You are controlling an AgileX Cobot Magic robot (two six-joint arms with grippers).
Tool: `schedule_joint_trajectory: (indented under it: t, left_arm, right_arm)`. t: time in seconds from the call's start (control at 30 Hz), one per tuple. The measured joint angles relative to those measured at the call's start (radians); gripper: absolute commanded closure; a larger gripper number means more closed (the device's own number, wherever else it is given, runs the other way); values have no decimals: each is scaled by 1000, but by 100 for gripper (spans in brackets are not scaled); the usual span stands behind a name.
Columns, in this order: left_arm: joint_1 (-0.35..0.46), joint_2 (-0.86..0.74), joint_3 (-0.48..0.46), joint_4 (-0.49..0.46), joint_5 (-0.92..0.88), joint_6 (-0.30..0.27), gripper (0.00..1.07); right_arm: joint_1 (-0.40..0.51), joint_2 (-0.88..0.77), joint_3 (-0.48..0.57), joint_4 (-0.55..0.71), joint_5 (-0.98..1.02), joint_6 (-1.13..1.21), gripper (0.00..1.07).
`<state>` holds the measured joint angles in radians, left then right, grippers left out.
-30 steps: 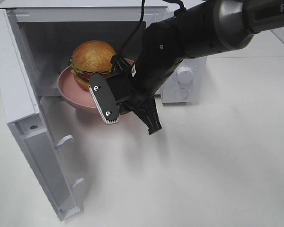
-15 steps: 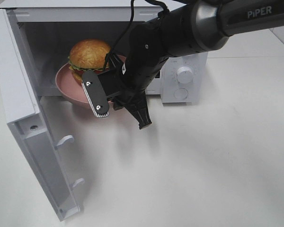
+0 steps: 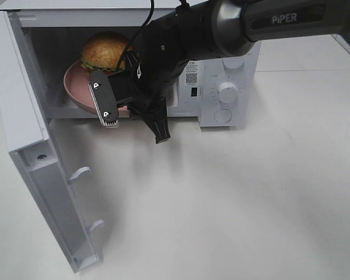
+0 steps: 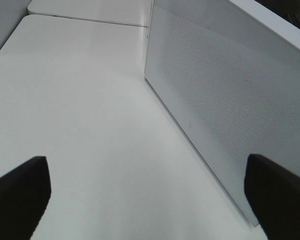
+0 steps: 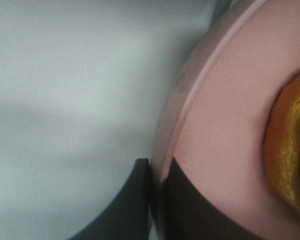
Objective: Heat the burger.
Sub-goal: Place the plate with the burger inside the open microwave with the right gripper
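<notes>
Your left claw hangs spread over the desk, gripping nothing. At the frame's left the microwave door stands wide open. In the upper left, the pink plate bearing the burger is partway into the cavity, and your right claw pinches only its rim. That one-edge grip could let the plate tip and the burger slide. The desk is smooth and white, and the cavity looks snug around the plate.
</notes>
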<state>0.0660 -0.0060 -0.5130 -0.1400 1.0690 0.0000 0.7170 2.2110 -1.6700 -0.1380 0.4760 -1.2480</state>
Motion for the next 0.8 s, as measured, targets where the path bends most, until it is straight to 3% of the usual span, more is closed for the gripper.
schedule_joint_trajectory:
  t: [0.8]
  left_arm:
    - [0,0,0,0,0,0,9]
  right_arm:
    - [-21,122,-163,-24,16,13,107]
